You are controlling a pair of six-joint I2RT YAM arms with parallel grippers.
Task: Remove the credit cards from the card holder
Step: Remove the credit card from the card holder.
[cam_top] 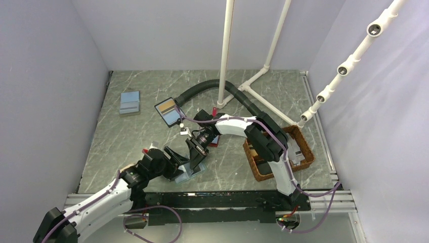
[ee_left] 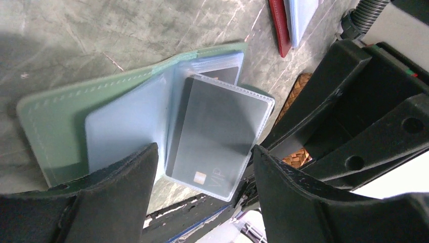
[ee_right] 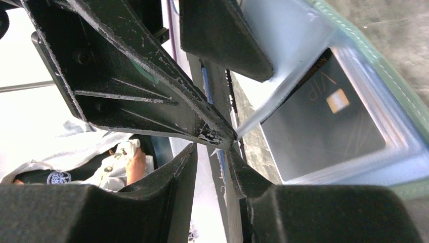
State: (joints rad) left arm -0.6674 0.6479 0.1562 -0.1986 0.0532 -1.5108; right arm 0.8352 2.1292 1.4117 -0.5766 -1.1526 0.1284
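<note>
Left pincer (ee_left: 205, 149) spread wide, straddling the open card holder (ee_left: 60, 116) on the table (ee_left: 76, 40), probably to pin it | right pincer (ee_right: 212, 152) nearly closed at a pale sleeve (ee_right: 293, 45) corner, grip unclear | dark credit card (ee_left: 212, 136) lies sleeved inside, not yet out

The right gripper (ee_right: 212, 152) holds its tips close together, just at the corner of a lifted clear sleeve (ee_right: 288, 76). Beyond, the open card holder (ee_right: 410, 101) shows a dark card (ee_right: 324, 126) marked VIP, with the left gripper's fingers (ee_right: 126, 76) crossing above.
</note>
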